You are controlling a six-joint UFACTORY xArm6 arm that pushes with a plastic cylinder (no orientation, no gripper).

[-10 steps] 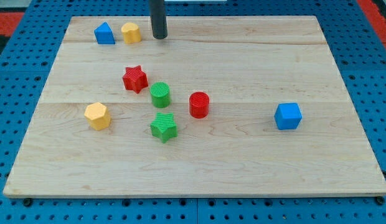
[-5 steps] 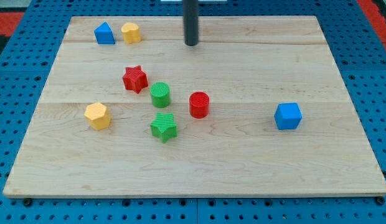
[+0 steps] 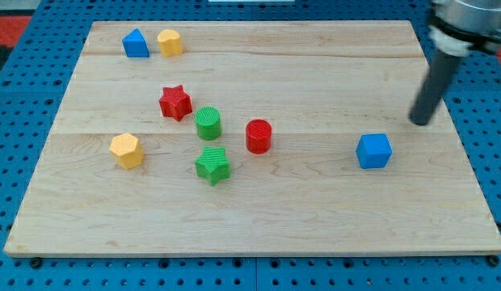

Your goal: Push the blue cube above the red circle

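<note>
No jaws are showing anywhere: the arm is ending in a straight dark rod, and my tip (image 3: 422,123) is resting on the pale wooden board (image 3: 315,210), so there is no opening or closing to tell. Taking the blue plastic cube (image 3: 373,151) as landmark, my tip is standing near it, toward the view's upper right, apart and not touching. The red plastic cylinder (image 3: 258,136) is sitting well apart to the cube's left, at about the same height in the view. Further left of the cube are lying a green cylinder (image 3: 208,123), a green star (image 3: 212,165), a red star (image 3: 175,103) and a yellow hexagonal block (image 3: 126,150).
</note>
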